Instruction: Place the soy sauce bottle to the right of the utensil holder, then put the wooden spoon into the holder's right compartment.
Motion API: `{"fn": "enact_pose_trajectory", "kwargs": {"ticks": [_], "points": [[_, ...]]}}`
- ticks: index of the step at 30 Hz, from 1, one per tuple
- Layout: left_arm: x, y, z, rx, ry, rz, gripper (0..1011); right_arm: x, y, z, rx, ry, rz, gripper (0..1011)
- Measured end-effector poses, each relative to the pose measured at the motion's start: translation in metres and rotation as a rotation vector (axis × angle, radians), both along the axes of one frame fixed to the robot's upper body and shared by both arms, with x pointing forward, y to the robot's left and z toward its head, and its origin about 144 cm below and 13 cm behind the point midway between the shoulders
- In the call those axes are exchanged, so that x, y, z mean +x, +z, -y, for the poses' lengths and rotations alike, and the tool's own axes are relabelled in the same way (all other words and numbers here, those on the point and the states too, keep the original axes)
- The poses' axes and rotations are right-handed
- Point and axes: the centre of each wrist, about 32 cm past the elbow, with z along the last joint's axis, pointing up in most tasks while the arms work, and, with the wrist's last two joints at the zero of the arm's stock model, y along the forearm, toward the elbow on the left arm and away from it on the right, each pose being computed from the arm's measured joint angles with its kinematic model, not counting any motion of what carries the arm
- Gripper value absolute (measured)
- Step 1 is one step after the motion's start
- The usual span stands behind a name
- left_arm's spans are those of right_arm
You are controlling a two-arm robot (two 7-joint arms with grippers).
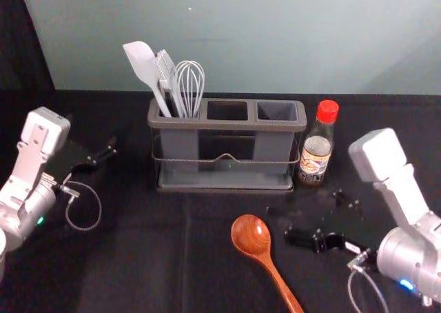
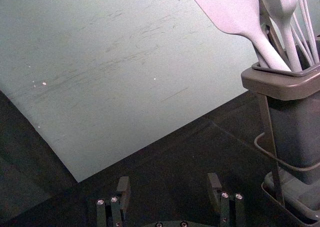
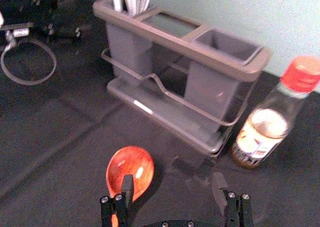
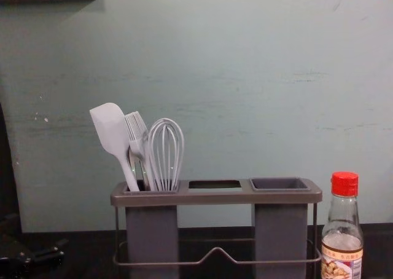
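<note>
Standing upright just beside the right end of the utensil holder (image 1: 227, 125) is the soy sauce bottle (image 1: 315, 163), red cap on top, on the dark-covered desk (image 1: 138, 258). The wooden spoon (image 1: 251, 236) lies flat in front of the holder, bowl end nearer to it and the handle slanting toward me and to the right. So the bottle's part looks done from where I'm standing, while the spoon is yet to go in.

The right hand (image 1: 313, 215) hangs in front of the bottle, to the right of the spoon's bowl, its two fingers spread wide with nothing between them. Over to the left of the holder, the left hand (image 1: 105, 143) waits well apart from the spoon, spread wide too. A pale spatula (image 1: 142, 63), a brush (image 1: 166, 70) and a whisk (image 1: 190, 85) lean in the holder's left compartment.
</note>
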Motion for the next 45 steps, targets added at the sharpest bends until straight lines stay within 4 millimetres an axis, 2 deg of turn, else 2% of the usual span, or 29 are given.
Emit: {"fn": "enact_pose_trajectory", "kwargs": {"ticks": [10,28,33,40,45], "points": [[0.000,0.000,0.000,0.000,0.000,0.000,1005,-0.001,-0.008,-0.006,0.015,0.062,-0.025,1002],[0.000,0.000,0.000,0.000,0.000,0.000,1005,-0.001,-0.008,-0.006,0.011,0.058,-0.029,1003],[0.000,0.000,0.000,0.000,0.000,0.000,1005,0.005,-0.007,-0.004,-0.003,0.021,-0.064,1002],[0.000,0.000,0.000,0.000,0.000,0.000,1005,0.014,-0.006,-0.025,-0.069,-0.053,-0.186,1002],[0.000,0.000,0.000,0.000,0.000,0.000,1005,0.017,-0.007,-0.040,-0.081,-0.054,-0.212,1002]]}}
